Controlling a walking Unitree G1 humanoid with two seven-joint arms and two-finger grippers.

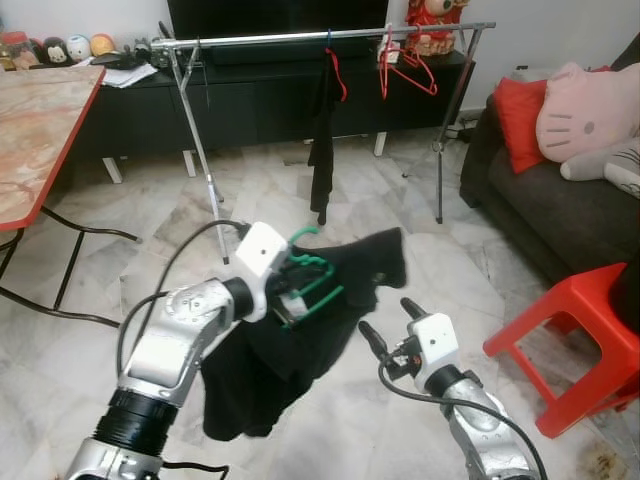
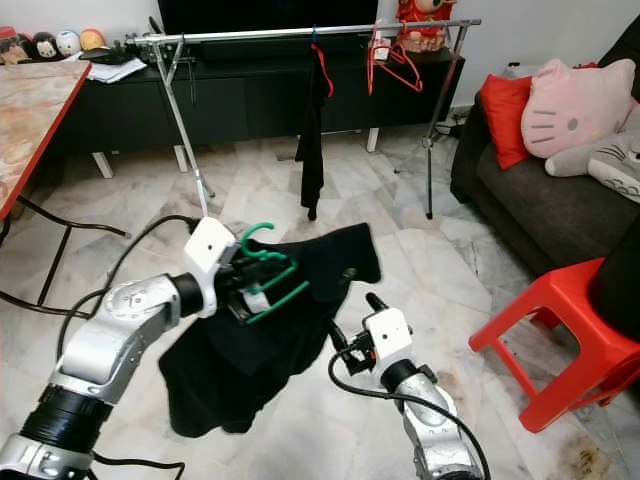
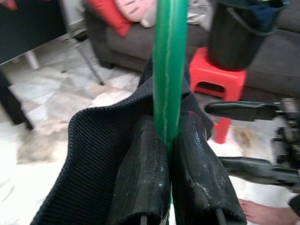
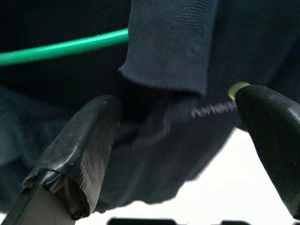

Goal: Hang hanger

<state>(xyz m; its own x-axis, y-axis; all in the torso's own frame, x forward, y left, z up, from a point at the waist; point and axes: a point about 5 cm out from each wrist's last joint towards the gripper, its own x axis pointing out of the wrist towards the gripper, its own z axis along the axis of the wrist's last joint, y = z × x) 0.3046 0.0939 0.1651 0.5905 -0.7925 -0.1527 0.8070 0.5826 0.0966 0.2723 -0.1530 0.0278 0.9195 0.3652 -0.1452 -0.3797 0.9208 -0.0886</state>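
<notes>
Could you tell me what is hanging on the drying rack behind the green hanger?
On the drying rack, a dark garment hangs from a red hanger; two bare red hangers hang beside it. The left gripper holds the green hanger.

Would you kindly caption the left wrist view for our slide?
Left gripper shut on the green hanger, black garment draped around it, right gripper open nearby.

Silver arms, white wrist blocks, black cables, seemingly scuffed black fingers (image 3: 140, 178).
</notes>
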